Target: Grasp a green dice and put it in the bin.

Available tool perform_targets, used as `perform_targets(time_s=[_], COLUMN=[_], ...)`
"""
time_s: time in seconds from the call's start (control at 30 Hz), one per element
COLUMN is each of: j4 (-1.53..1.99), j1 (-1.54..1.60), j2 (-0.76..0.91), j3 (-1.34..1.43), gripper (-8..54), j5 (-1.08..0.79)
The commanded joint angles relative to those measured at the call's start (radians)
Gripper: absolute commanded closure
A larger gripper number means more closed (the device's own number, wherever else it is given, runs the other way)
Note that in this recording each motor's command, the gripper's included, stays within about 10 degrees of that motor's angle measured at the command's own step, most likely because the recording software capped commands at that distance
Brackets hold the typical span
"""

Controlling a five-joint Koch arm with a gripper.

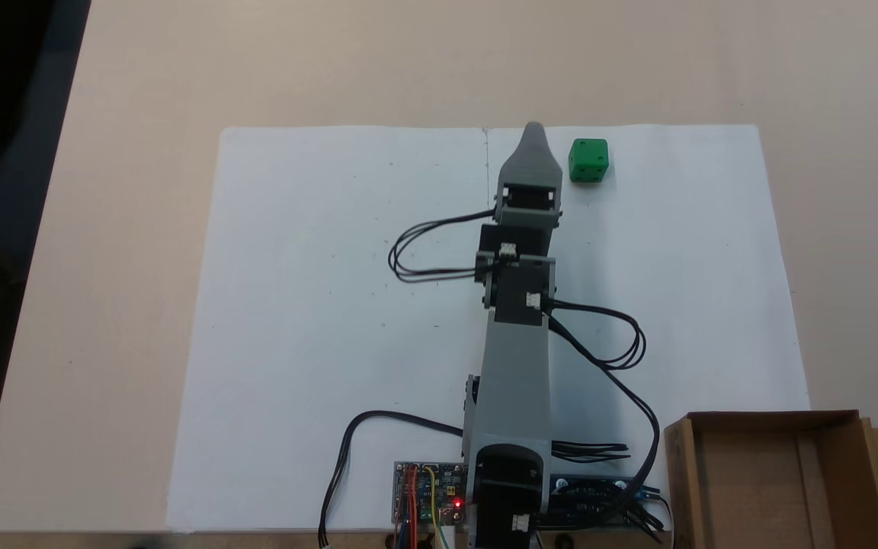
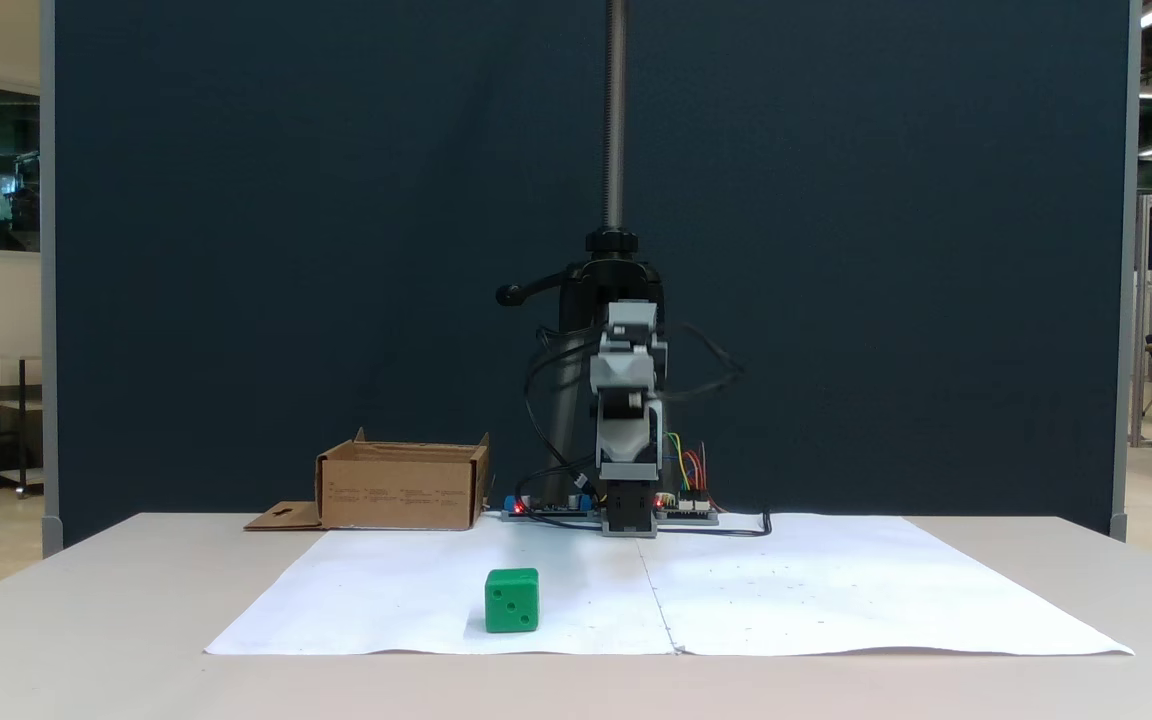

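Observation:
The green dice rests on the white paper near the sheet's edge farthest from the arm's base. My gripper is stretched out over the paper, its tip just left of the dice in a fixed view. One jaw lies over the other there, so the gap between them is hidden. Seen head-on, the arm is held well above the table, not touching the dice. The bin, a brown cardboard box, stands empty beside the arm's base.
White paper sheets cover the middle of the beige table. Circuit boards and black cables sit around the base. A black clamp stand with a metal pole rises behind the arm, in front of a dark blue partition.

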State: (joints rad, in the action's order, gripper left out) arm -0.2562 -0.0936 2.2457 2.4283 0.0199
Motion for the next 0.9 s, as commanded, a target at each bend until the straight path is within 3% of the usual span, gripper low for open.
perform_targets(time_s=[0.0,0.63,0.87], j4=[0.161,1.167,1.325], j1=[-0.021,-0.109,-0.137], j2=[0.071,-0.663,-0.92], j3=[-0.098,-1.002,-1.304], gripper=[6.3,6.2,6.2], j5=[0.014,0.043,0.028])
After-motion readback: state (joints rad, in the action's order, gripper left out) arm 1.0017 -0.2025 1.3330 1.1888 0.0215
